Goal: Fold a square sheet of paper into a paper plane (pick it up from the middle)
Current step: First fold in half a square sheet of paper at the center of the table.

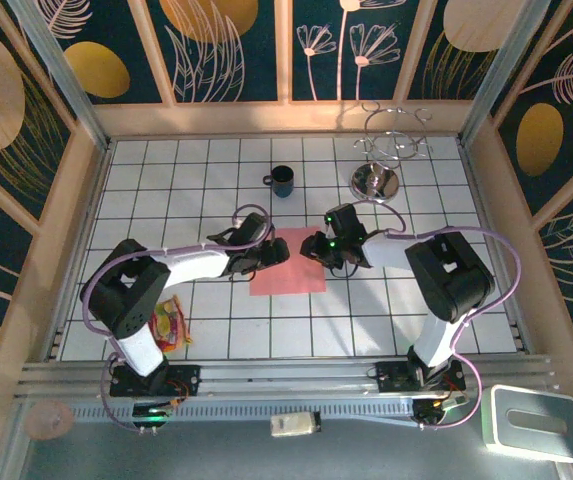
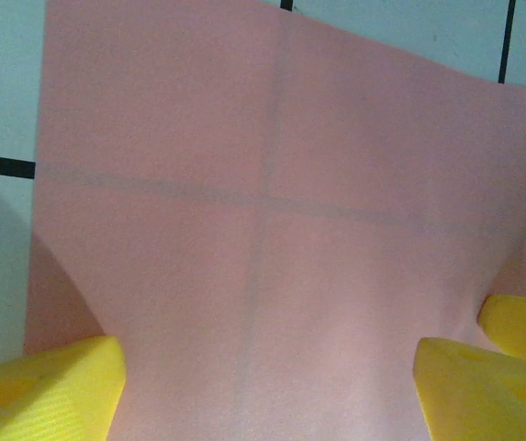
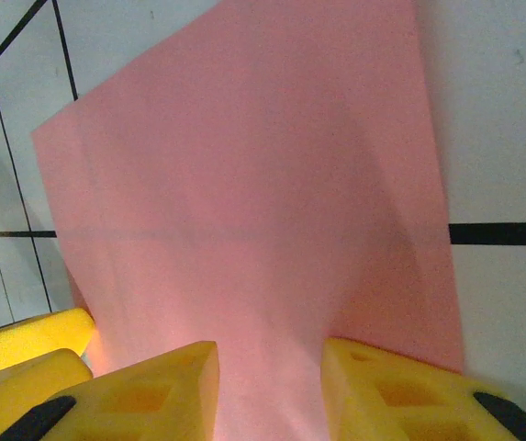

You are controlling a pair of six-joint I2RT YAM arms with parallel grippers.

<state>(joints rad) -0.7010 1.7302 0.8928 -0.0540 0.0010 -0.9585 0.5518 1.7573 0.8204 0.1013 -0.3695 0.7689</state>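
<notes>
White gridded tabletop [image 1: 166,190], patterned walls [image 1: 226,50]; pink paper [image 1: 288,265] centred; left end effector [image 2: 267,344] wide, right end effector [image 3: 270,347] narrow.

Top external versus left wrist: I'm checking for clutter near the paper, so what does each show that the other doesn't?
Top external adds a black mug, a wire rack and a snack packet around the work area. Left wrist adds the grid lines showing faintly through the paper. Both share the pink paper on the white tiled table.
</notes>
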